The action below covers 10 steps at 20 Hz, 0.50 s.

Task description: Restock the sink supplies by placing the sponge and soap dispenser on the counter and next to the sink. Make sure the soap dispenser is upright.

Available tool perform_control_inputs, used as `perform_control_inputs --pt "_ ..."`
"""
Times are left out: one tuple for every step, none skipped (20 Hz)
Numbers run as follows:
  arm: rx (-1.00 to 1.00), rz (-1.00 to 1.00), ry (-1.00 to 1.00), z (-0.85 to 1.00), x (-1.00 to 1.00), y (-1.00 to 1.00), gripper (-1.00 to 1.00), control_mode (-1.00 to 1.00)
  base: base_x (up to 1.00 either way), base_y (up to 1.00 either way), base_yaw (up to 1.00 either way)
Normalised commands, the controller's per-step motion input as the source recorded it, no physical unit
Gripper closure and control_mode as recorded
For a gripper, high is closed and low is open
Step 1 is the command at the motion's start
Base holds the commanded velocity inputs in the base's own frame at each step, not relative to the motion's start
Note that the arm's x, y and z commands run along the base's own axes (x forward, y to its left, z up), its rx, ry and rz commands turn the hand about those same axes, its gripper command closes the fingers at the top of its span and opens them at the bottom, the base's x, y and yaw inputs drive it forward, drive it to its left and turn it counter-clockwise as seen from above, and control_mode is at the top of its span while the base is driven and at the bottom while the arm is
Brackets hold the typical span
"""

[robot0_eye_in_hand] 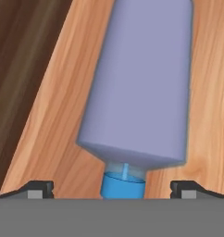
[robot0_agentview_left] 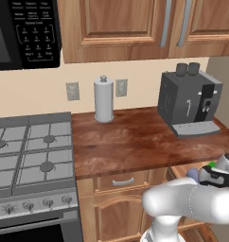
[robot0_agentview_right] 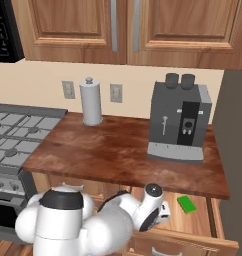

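Note:
A lavender soap dispenser (robot0_eye_in_hand: pixel 141 78) lies on its side on the wooden floor of an open drawer (robot0_agentview_right: pixel 200 222) under the counter (robot0_agentview_right: pixel 118 150). Its blue pump end (robot0_eye_in_hand: pixel 123 185) points at my gripper (robot0_eye_in_hand: pixel 112 190), which hovers over it open, one dark fingertip (robot0_eye_in_hand: pixel 37 190) on each side and neither touching it. The bright green sponge (robot0_agentview_right: pixel 186 204) lies flat in the same drawer, right of my hand. In the left base view a sliver of the sponge (robot0_agentview_left: pixel 211 165) and of the dispenser (robot0_agentview_left: pixel 192 175) peek past the hand. The sink is out of view.
On the counter (robot0_agentview_left: pixel 130 142) stand a grey coffee machine (robot0_agentview_right: pixel 179 117) at the right and a paper towel roll (robot0_agentview_right: pixel 91 101) at the back wall. A gas stove (robot0_agentview_left: pixel 31 151) lies to the left, a microwave (robot0_agentview_left: pixel 26 33) above it. Cabinets hang overhead.

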Motion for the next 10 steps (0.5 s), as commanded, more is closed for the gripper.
perform_control_inputs --pt "0.04 -0.03 0.00 -0.13 0.11 -0.21 -1.00 -1.00 0.00 0.00 0.00" --pt "0.05 -0.03 0.00 -0.14 0.09 -0.24 -1.00 -1.00 0.00 0.00 0.00" --pt "0.04 -0.04 0.00 -0.15 0.11 -0.16 -1.00 -1.00 0.00 0.00 0.00" --pt "0.03 -0.03 0.00 -0.18 0.11 -0.14 -1.00 -1.00 0.00 0.00 0.00" --pt "0.02 -0.03 0.01 -0.20 0.14 -0.09 -1.00 -1.00 0.00 0.00 0.00" --pt "0.02 -0.02 0.01 -0.24 0.09 -0.10 -1.00 -1.00 0.00 0.00 0.00" --pt "0.03 -0.01 0.01 -0.24 0.09 -0.11 -1.00 -1.00 0.00 0.00 0.00" --pt "0.02 -0.01 0.02 -0.25 0.10 -0.06 -1.00 -1.00 0.00 0.00 0.00" --pt "0.01 -0.01 0.04 -0.28 0.10 -0.06 -1.00 -1.00 0.00 0.00 0.00" --pt "0.01 -0.01 0.06 -0.30 0.12 -0.05 -1.00 -1.00 0.00 0.00 0.00"
